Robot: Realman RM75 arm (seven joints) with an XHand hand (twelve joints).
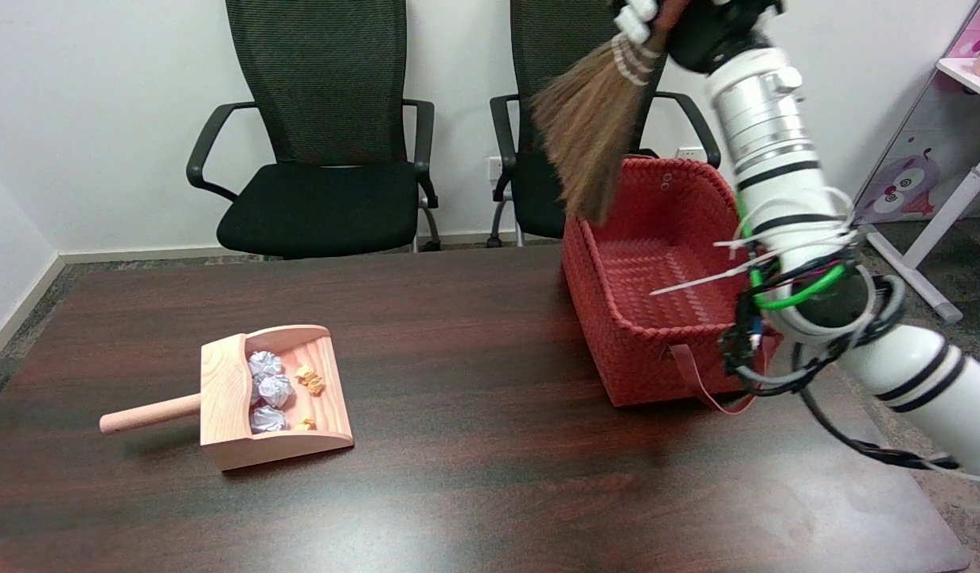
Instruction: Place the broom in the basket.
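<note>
At the top edge, your right hand (681,20) is mostly cut off; its fingers wrap the broom (589,131), whose bristles hang over the red basket's (657,350) far-left corner.

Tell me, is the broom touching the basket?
Cannot tell. In the head view the broom bristle tips overlap the basket rim's far left corner; a gap isn't plainly visible.

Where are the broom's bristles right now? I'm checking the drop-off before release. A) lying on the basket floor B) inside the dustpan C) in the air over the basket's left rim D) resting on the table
C: the broom hangs tilted from the right hand at the top edge, its bristle tips above the red basket's left rim, touching neither table nor basket floor.
</note>
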